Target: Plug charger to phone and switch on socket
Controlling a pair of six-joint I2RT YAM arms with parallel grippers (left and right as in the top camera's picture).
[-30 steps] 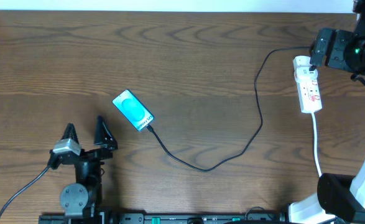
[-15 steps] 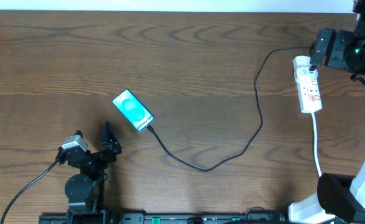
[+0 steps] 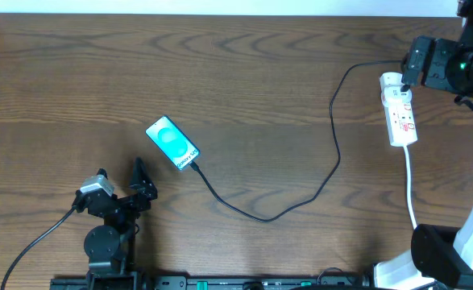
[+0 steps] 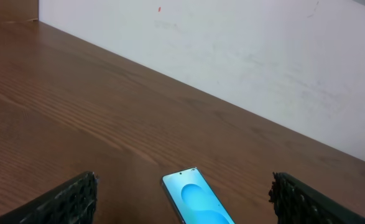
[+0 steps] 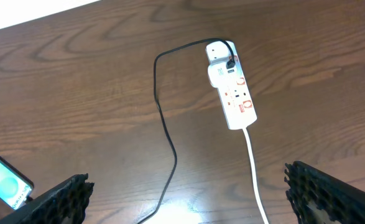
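Observation:
The phone (image 3: 172,143) lies flat on the table left of centre, its cyan screen up; it also shows in the left wrist view as the phone (image 4: 198,200) and at the right wrist view's lower left as the phone (image 5: 4,183). The charger (image 3: 300,197), a thin black cable, curves from the phone's white-strip end to the far end of the socket (image 3: 400,109). I cannot tell whether its connector is seated in the phone. My left gripper (image 3: 120,180) stands open just short of the phone, holding nothing. My right gripper (image 3: 411,69) hangs open high over the socket (image 5: 232,87).
The socket's white cord (image 3: 409,181) runs toward the table's near edge by the right arm's base (image 3: 437,254). The left arm's base (image 3: 103,250) and its thick black cable sit at the front left. A white wall (image 4: 232,56) borders the far edge.
My left gripper has come down a little and turned slightly, still open. The right arm, phone, charger and socket have not moved.

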